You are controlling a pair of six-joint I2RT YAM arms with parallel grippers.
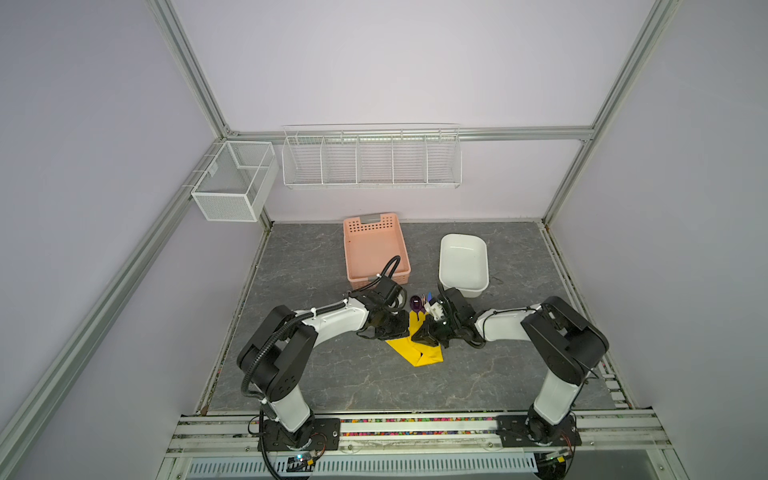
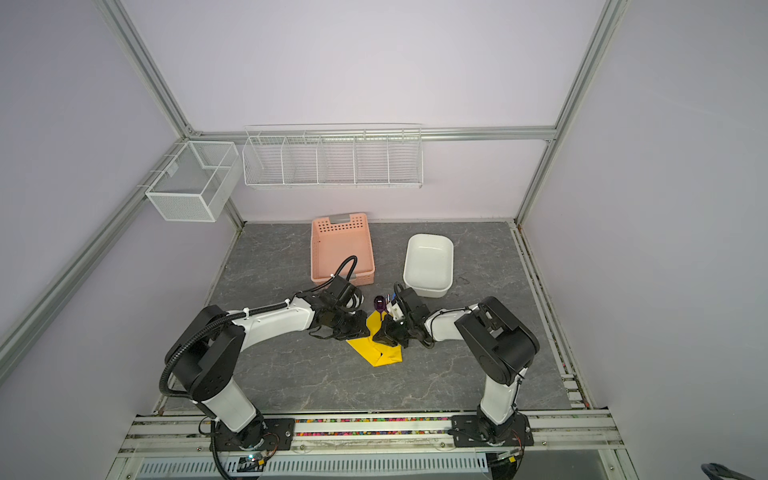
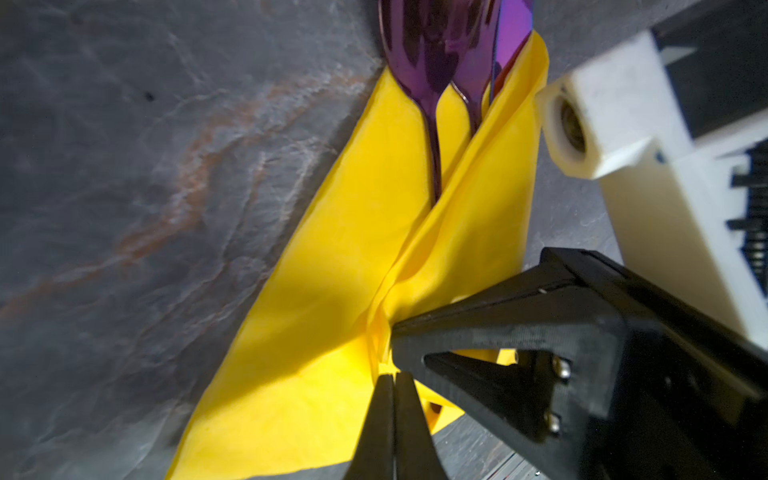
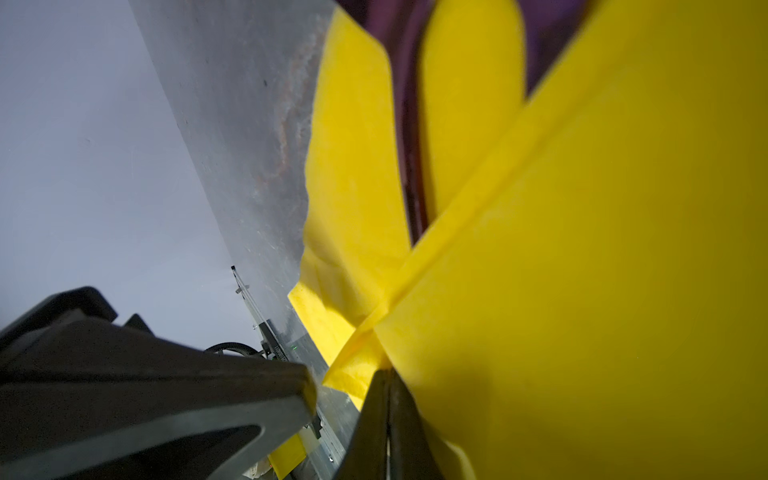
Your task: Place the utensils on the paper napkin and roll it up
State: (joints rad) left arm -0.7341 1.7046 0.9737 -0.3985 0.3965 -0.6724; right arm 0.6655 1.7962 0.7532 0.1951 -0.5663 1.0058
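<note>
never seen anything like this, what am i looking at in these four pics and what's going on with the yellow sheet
Two robot arms are bolted at the near edge of a grey table; each ends in a two-fingered hand. The two wide pictures come from two cameras overhead. The two close-ups come from cameras on the wrists, looking along the fingers. On the table sit a pink basket, a white tub and a yellow paper napkin, folded partly over purple utensils whose heads stick out. The right hand is shut on a napkin fold. The left hand is shut too, tips at the napkin; whether it pinches paper is unclear.
</note>
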